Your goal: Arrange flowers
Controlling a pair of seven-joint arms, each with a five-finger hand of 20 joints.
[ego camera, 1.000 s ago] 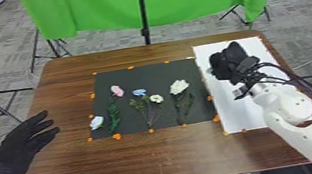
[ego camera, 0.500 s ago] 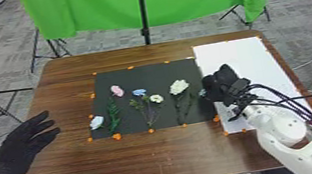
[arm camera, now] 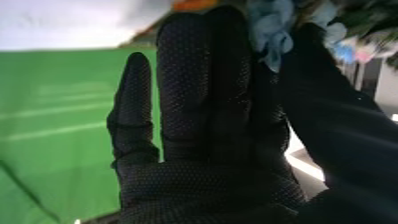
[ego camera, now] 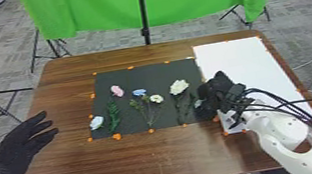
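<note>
Flowers (ego camera: pixel 179 87) mostly laid on mat (ego camera: pixel 146 74), I'd say; my right hand (ego camera: pixel 217 94) is letting go of one pale bloom (arm camera: pixel 271 32), mat's 4 o'clock.

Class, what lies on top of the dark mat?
On the mat lie a pink flower, a blue flower, a cream flower, a white flower and a pale flower; whatever is under the right hand is covered.

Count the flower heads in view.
6: pale one at the dark mat's left edge; pink one, blue one, cream one, white one, left to right; bluish one at the right hand, which may hide more.
</note>
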